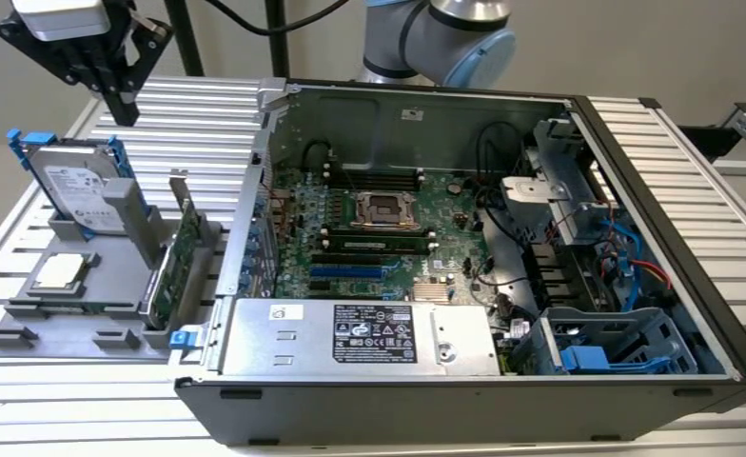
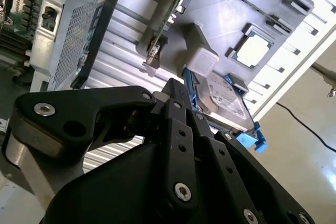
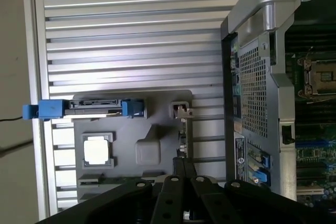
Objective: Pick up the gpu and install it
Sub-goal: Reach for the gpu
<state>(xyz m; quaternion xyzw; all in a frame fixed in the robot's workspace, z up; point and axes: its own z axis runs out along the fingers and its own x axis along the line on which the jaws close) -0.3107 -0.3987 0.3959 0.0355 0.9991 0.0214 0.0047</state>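
Gripper (image 1: 126, 116): black fingers drawn narrow, tips together, nothing held. It hangs high over the slatted worktop (image 1: 202, 109).

gpu (image 1: 180, 262): uninstalled, standing on its long edge in a slot of the grey holder (image 1: 43, 319), below the gripper and on its computer-case side. The green board face shows and the silver end bracket points up. In the first wrist view the card (image 3: 181, 129) appears edge-on, running straight out from the fingertips.

Labels:
- A white label covers the face of the hard drive (image 1: 81, 186); print too small to make out.
- The power supply (image 1: 271, 333) carries a black-and-white rating label, not legible from here.
- A small white sticker sits on the inner wall of the computer case (image 1: 373, 129).

Surroundings:
- The hard drive, with blue rails, stands upright in the same holder, almost straight beneath the gripper. A grey post of the holder stands between it and the gpu.
- The CPU chip (image 1: 62, 271) lies flat in a square pocket, beyond the hard drive from the gripper.
- The open case lies on its side just past the gpu. Its perforated end wall stands close along the card's far face.
- The motherboard (image 1: 347, 243) is exposed inside, well apart from the gripper, with cables and a drive cage beyond it.
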